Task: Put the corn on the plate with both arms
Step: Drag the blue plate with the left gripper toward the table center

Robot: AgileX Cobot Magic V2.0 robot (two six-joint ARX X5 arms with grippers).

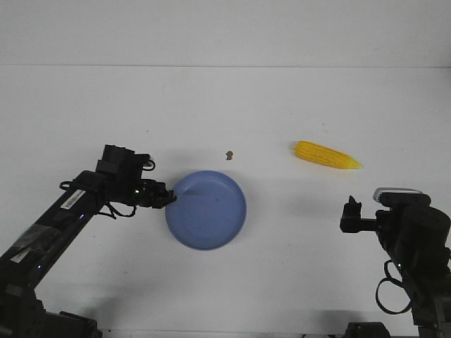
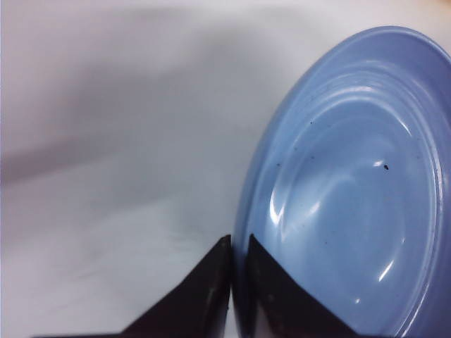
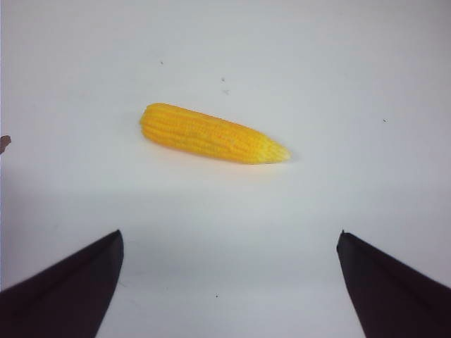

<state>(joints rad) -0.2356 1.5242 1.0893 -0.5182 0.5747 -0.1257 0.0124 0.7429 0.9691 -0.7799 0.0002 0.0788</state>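
The periwinkle-blue plate is held a little above the white table near the middle. My left gripper is shut on the plate's left rim; in the left wrist view its two black fingers pinch the rim of the plate, one inside and one outside. The yellow corn lies on the table to the right of the plate, its pointed end to the right. My right gripper is open and empty, nearer the robot than the corn. In the right wrist view the corn lies ahead of the wide-open fingers.
A tiny brown speck sits on the table just behind the plate; it shows at the edge of the right wrist view. The white table runs back to a pale wall.
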